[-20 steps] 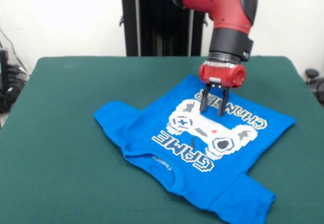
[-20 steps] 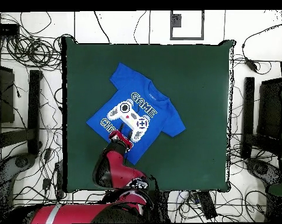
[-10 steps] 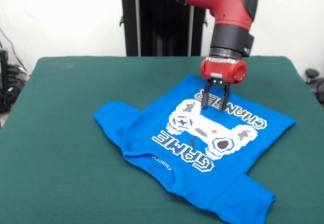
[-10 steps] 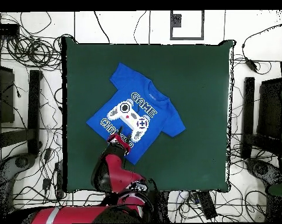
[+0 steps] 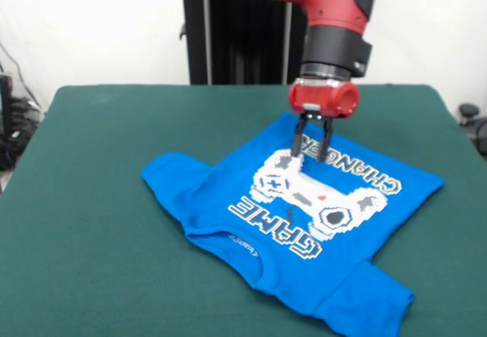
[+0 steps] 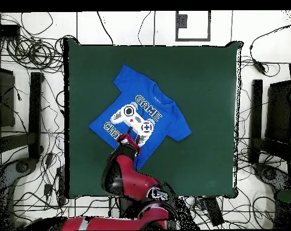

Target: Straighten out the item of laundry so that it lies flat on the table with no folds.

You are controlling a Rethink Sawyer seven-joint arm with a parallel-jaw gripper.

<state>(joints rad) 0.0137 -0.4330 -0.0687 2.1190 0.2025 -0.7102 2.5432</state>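
My gripper hangs with fingers apart and empty over the printed T-shirt spread directly beneath it on the green table — pinching down here, I reckon, risks bunching fresh folds.

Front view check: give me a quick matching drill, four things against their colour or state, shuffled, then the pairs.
Things:
1. T-shirt
2. table
3. end effector
4. controller print

States:
A. dark green, under everything
B. open, poised over the shirt's print
C. white, pixelled, on the shirt
D. bright blue, spread print side up

Pairs: 1-D, 2-A, 3-B, 4-C
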